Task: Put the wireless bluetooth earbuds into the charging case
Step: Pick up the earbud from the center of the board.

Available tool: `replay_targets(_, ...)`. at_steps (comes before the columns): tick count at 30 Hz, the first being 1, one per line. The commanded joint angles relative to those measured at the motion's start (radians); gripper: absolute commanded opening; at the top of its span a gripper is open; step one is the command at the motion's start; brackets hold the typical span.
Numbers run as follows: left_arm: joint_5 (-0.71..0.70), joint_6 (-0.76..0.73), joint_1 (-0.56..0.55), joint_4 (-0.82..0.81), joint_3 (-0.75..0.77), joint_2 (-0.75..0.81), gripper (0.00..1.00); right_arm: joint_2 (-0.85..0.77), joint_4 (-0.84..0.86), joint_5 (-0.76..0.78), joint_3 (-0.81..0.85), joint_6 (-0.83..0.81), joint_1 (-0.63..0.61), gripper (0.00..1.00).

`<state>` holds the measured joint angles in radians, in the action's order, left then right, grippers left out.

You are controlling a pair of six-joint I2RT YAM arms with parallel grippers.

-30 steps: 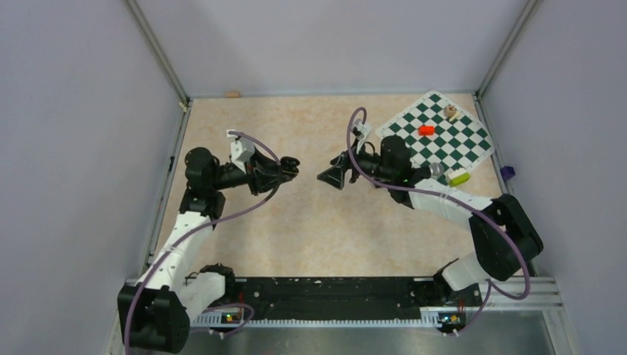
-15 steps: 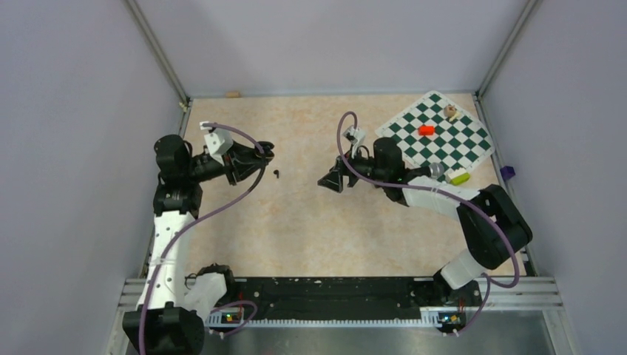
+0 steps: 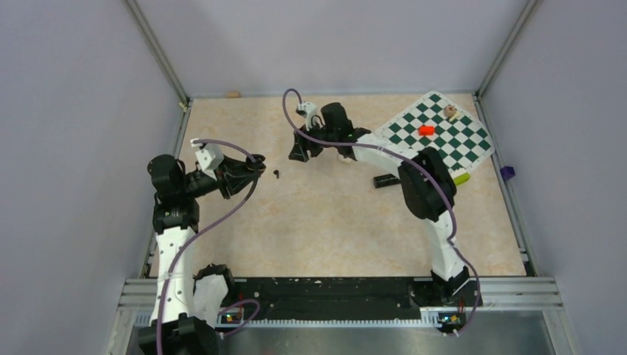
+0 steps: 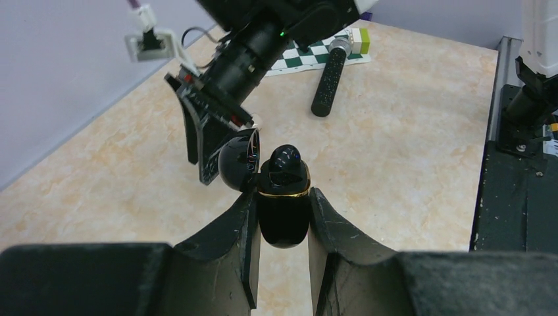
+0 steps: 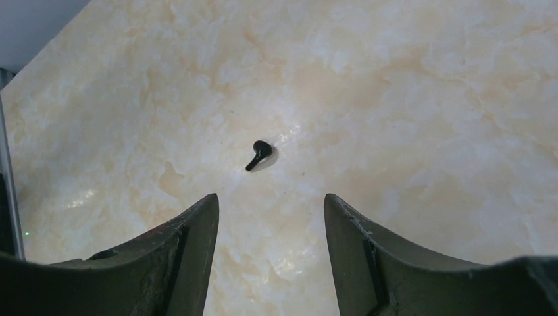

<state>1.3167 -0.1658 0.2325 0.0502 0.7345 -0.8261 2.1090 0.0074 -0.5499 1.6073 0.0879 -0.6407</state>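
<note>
The left arm (image 3: 174, 237) was folded at the elbow, the left gripper (image 4: 281, 197) level, clamped on the charging case (image 4: 283, 217). The right arm (image 3: 425, 185) stretched far leftward, the right gripper (image 5: 270, 201) tilted down, jaws apart.

Beige marbled table (image 3: 333, 229), read from the arms' side. One earbud (image 3: 276, 174) lies loose at 9 o'clock of centre, and a black cylinder (image 3: 384, 181) at 3 o'clock, just beside the green-and-white checkered mat (image 3: 444, 140) that fills the 2 o'clock corner. Small cream lump (image 3: 233, 94) sits at the far edge, 11 o'clock.
</note>
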Motion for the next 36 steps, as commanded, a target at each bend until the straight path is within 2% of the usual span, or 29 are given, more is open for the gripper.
replay_targets(1, 0.04, 0.048, 0.017, -0.113, -0.001, 0.007, 0.0, 0.144, -0.183, 0.013, 0.202, -0.012, -0.045, 0.58)
replay_targets(7, 0.047, 0.051, 0.03, -0.137, -0.026, 0.006, 0.0, 0.298, -0.257, 0.025, 0.387, 0.087, -0.077, 0.53)
replay_targets(13, 0.057, 0.069, 0.036, -0.173, -0.04, 0.008, 0.0, 0.407, -0.353, 0.111, 0.534, 0.075, -0.106, 0.51)
replay_targets(23, 0.065, 0.079, 0.036, -0.199, -0.049, -0.001, 0.0, 0.457, -0.411, 0.182, 0.578, 0.0, -0.163, 0.48)
replay_targets(30, 0.076, 0.083, 0.036, -0.201, -0.052, 0.009, 0.0, 0.506, -0.446, 0.304, 0.625, -0.048, -0.186, 0.43)
replay_targets(32, 0.077, 0.082, 0.036, -0.202, -0.051, 0.009, 0.0, 0.515, -0.453, 0.341, 0.632, -0.069, -0.187, 0.41)
replay_targets(36, 0.08, 0.082, 0.036, -0.204, -0.05, 0.01, 0.0, 0.509, -0.47, 0.379, 0.623, -0.118, -0.187, 0.28)
